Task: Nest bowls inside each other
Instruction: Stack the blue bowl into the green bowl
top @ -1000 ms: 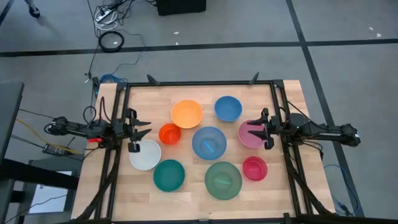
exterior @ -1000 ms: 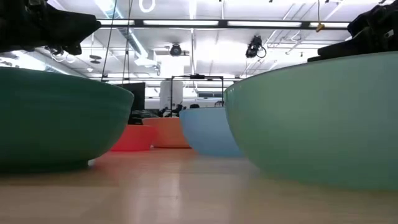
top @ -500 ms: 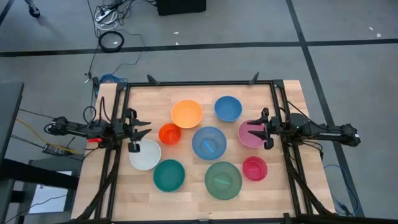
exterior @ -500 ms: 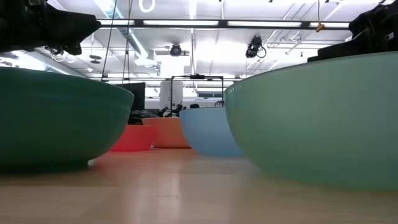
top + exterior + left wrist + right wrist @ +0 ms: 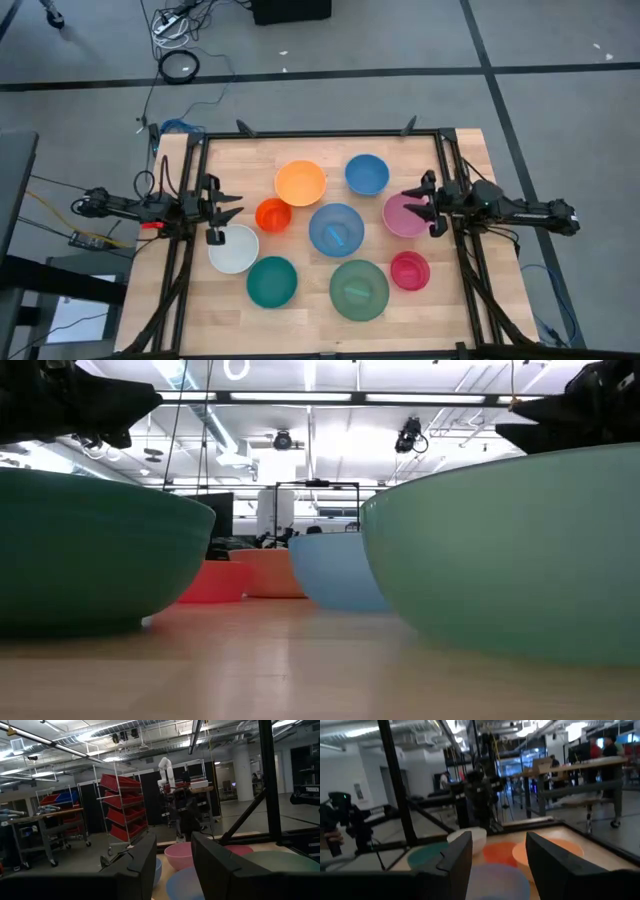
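Note:
Nine bowls stand upright on their bases on the wooden table (image 5: 460,160), apart from one another: yellow-orange (image 5: 300,182), small blue (image 5: 367,173), larger blue (image 5: 336,229), pink (image 5: 403,218), small orange-red (image 5: 272,215), small red (image 5: 409,270), white (image 5: 233,248), teal (image 5: 272,282) and green (image 5: 359,289). My left gripper (image 5: 232,206) hovers open at the table's left edge, above the white bowl's far rim. My right gripper (image 5: 412,205) hovers open at the right edge, over the pink bowl. Both wrist views show a gap between the fingers (image 5: 172,865) (image 5: 497,865) with nothing in it.
A black frame (image 5: 320,133) runs along the table's far edge and down both sides beside the arms. In the low view the teal bowl (image 5: 90,560) and the green bowl (image 5: 510,550) fill the foreground. Bare wood lies along the far edge and near the front corners.
My right gripper has tipped its fingers upward a little and rolled slightly, staying over the pink bowl. The bowls and my left arm have kept still.

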Motion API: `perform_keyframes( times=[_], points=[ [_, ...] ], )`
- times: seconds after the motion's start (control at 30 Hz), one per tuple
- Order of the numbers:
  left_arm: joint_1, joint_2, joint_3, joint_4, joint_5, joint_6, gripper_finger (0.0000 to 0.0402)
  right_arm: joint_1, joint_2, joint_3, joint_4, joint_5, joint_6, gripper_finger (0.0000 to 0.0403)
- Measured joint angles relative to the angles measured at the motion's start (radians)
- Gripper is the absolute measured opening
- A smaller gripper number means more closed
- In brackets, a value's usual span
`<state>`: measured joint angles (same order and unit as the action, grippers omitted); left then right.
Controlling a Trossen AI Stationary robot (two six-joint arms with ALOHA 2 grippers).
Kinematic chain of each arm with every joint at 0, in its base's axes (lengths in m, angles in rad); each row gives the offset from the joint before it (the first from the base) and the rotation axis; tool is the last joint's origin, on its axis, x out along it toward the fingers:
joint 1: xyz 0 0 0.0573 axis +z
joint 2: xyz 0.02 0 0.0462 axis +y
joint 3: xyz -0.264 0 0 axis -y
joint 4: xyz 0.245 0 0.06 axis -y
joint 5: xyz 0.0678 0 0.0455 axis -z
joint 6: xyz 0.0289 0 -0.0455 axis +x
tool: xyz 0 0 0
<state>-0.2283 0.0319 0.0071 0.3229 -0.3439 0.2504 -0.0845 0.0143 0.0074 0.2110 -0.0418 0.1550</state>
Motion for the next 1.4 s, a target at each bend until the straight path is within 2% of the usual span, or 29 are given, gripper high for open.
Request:
perform_keyframes(
  times=[0.2,0.37,0.47,0.63,0.73,0.9,0.97,1.03,1.17,1.3,1.4],
  points=[
    [-0.002,0.000,0.000,-0.001,0.000,-0.005,0.0132,0.000,0.000,0.000,0.123,0.000,0.099,0.0176],
    [-0.002,0.000,0.000,0.004,0.000,-0.067,0.0132,0.000,0.000,0.001,0.239,-0.012,0.314,0.0176],
    [-0.002,0.000,0.000,0.030,0.007,-0.151,0.0132,0.000,0.001,0.015,0.236,-0.013,0.310,0.0176],
    [-0.002,0.000,0.000,0.080,0.008,-0.156,0.0132,0.000,0.000,0.023,0.240,0.023,0.218,0.0176],
    [-0.002,0.000,0.000,0.088,0.003,-0.158,0.0132,0.000,0.000,0.023,0.241,0.023,0.234,0.0176],
    [-0.002,0.002,0.001,0.085,-0.063,-0.182,0.0132,0.000,0.000,0.024,0.245,-0.018,0.245,0.0176],
    [-0.002,0.021,0.022,0.040,-0.092,-0.183,0.0132,0.000,0.000,0.024,0.244,-0.001,0.244,0.0175],
    [-0.002,0.066,0.060,0.012,-0.109,-0.184,0.0132,0.000,0.009,0.031,0.223,0.019,0.231,0.0170],
    [-0.002,0.224,0.184,-0.042,-0.136,-0.183,0.0132,0.000,0.100,0.127,0.058,0.069,0.169,0.0159],
    [-0.002,0.451,0.367,-0.210,-0.186,-0.196,0.0131,0.012,0.295,0.300,-0.106,0.101,0.117,0.0153],
    [-0.001,0.640,0.536,-0.472,-0.244,-0.281,0.0131,0.034,0.492,0.466,-0.262,0.123,0.107,0.0153]
  ],
)
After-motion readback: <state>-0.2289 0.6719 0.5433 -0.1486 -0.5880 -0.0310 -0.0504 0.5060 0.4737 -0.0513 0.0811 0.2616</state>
